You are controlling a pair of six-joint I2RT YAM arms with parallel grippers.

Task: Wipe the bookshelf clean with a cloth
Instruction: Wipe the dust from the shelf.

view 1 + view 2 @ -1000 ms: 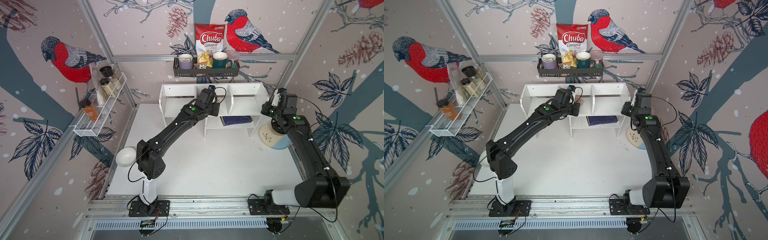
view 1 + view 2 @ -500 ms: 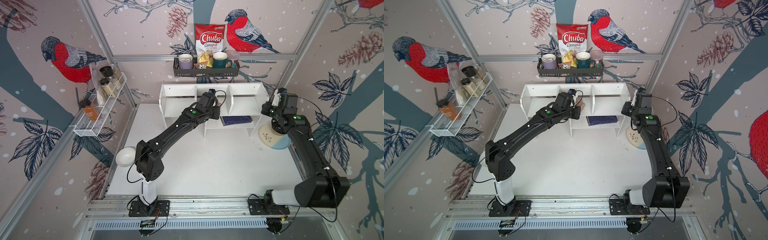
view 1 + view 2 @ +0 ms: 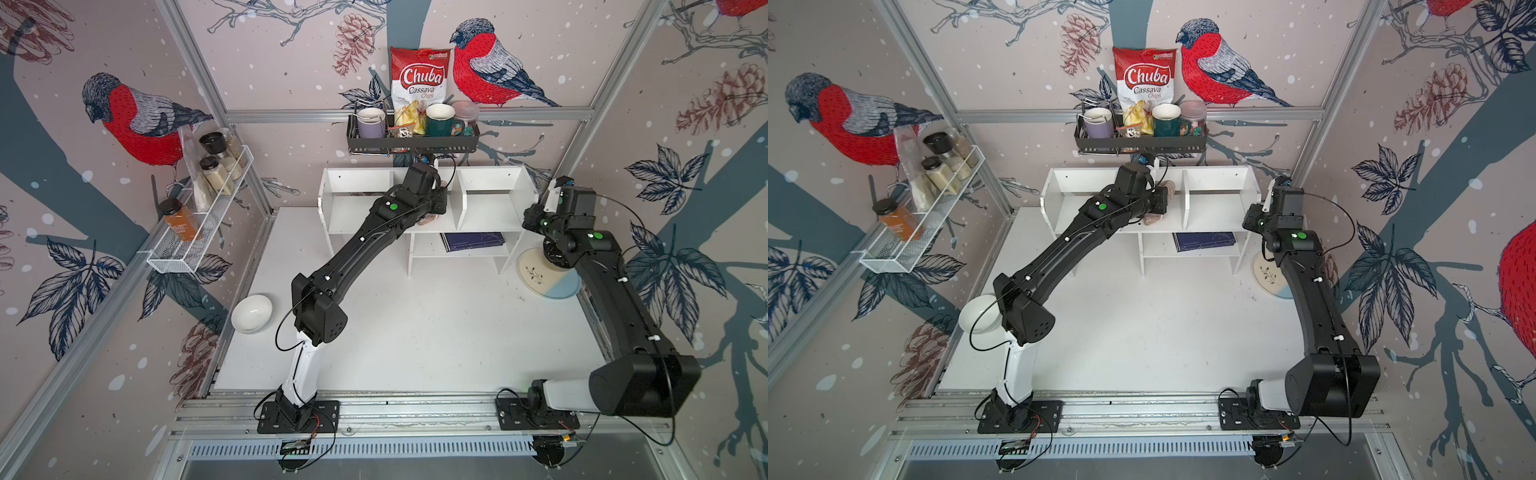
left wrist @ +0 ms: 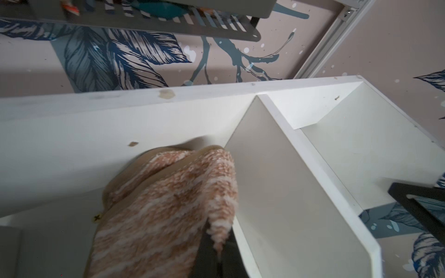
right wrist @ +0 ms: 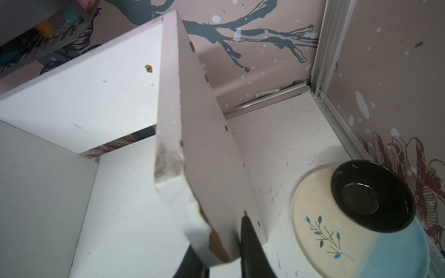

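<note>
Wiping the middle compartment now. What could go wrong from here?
1. The cloth is bunched against the divider. The left gripper seems to pinch only an edge, so a hard drag may pull it free.
2. The right gripper clamps the bookshelf by its chipped side panel. A slip could knock the plate and black bowl beside it.
3. The black rack hangs above the left gripper, so lifting may hit it.
</note>
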